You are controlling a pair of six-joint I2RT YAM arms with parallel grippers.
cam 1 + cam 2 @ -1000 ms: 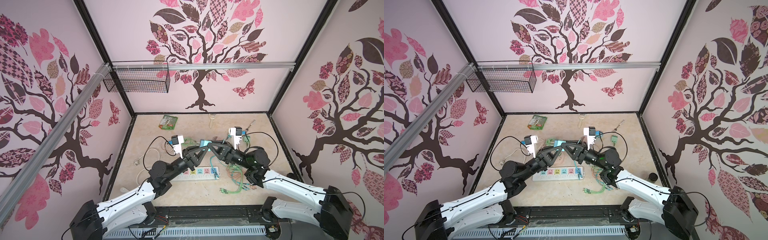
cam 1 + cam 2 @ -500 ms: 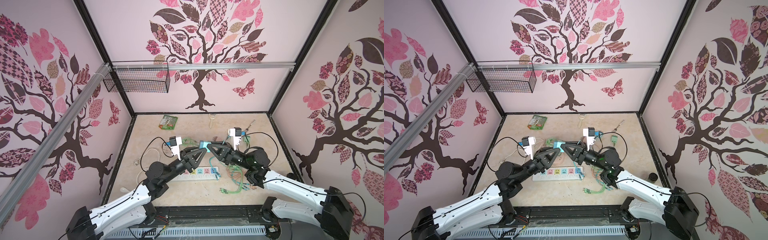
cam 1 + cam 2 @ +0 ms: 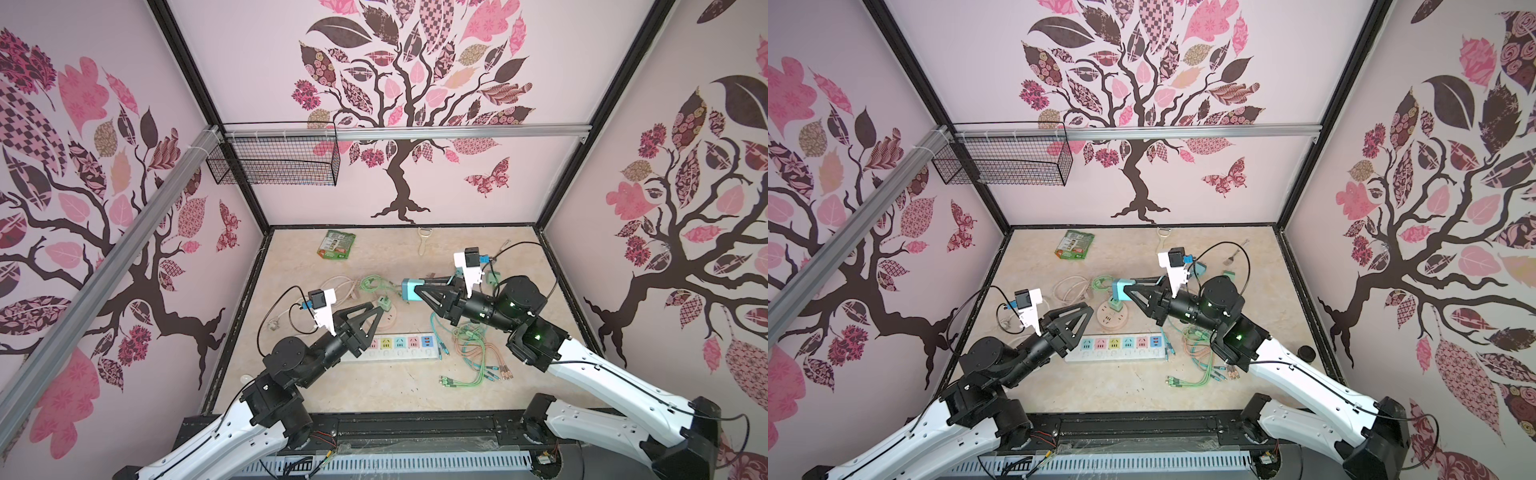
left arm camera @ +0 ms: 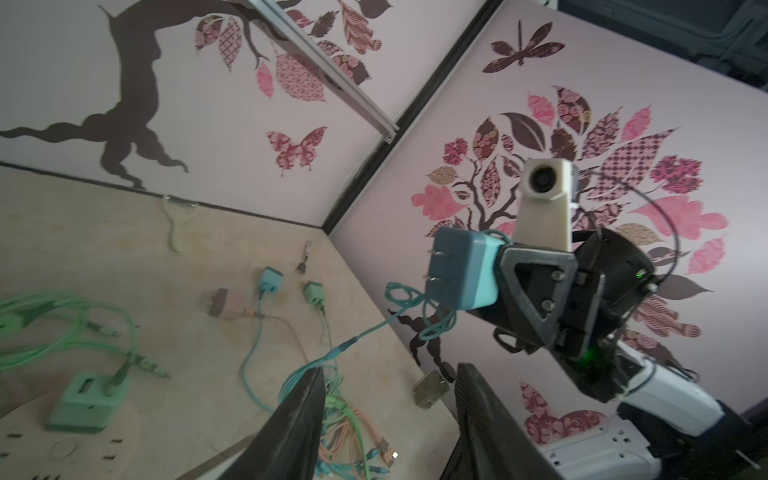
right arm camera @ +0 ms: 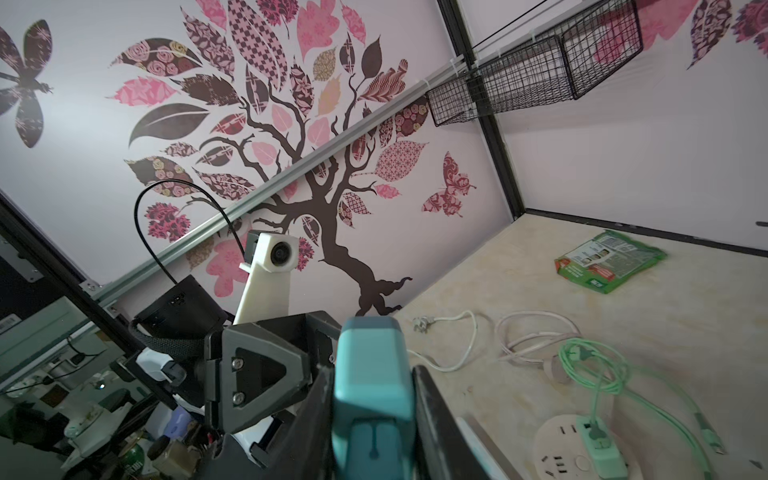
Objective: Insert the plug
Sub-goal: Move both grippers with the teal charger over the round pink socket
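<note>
Backing off from the teal plug [image 3: 409, 289] they met a second ago, my left jaws now stand apart and empty, high above the counter. My right jaws stay clamped on the plug's body, holding it in the air above the counter [image 3: 374, 395], beyond the strip and over the green cables [image 3: 374, 284]; its prongs point away from those jaws.

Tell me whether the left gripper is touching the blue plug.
Apart. The left wrist view shows the left gripper open and empty, with bare wall visible between it and the blue plug, which sits well clear of it.
</note>
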